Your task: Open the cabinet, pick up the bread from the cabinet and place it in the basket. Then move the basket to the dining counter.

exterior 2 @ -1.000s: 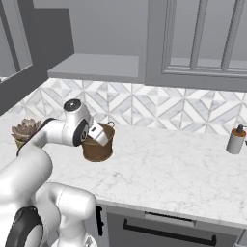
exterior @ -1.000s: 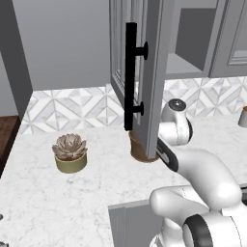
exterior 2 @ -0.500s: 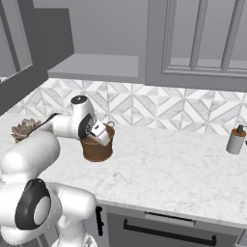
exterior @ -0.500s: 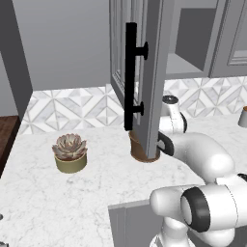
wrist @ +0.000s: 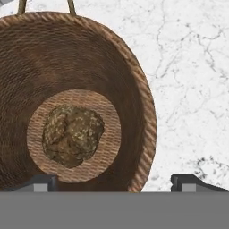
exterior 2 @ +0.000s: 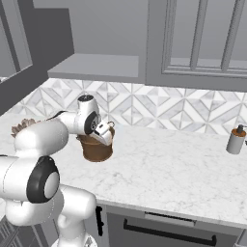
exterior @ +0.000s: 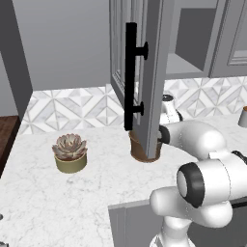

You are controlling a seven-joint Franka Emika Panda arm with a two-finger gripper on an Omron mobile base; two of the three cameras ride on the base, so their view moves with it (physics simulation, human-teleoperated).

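End effector (wrist: 114,181): positioned directly above the basket (wrist: 67,103), looking down into it. In the hand view its two fingertips (wrist: 42,181) stand wide apart, one over the basket's interior and the other over the bare marble outside the rim, so the near wall of the basket lies between them. Nothing is held. In the right base view the end effector (exterior 2: 104,134) sits at the basket's (exterior 2: 97,147) upper rim; whether it touches the rim cannot be told.

Bread (wrist: 71,135): a rough, seeded brown lump resting on the woven floor of the basket, roughly central. Judged placed.

Basket: upright on the white marble table (exterior 2: 183,169), in front of the geometric tile backsplash. Its thin loop handle shows at the top of the hand view. In the left base view the basket (exterior: 139,147) is partly hidden behind the lower edge of the open door.

Cabinet (exterior: 140,72): glass-paned door swung open toward the camera, black bar handle facing out. The shelf opening beside it appears empty.

Other items: a potted succulent (exterior: 70,152) stands well apart to the left; a small dispenser (exterior 2: 236,140) stands far right on the table.

Assessment: opening, retrieval and placement appear complete. Remaining: grasp the basket, likely by the wall between the fingertips, and carry it to the dining counter. The basket is not yet gripped or lifted.
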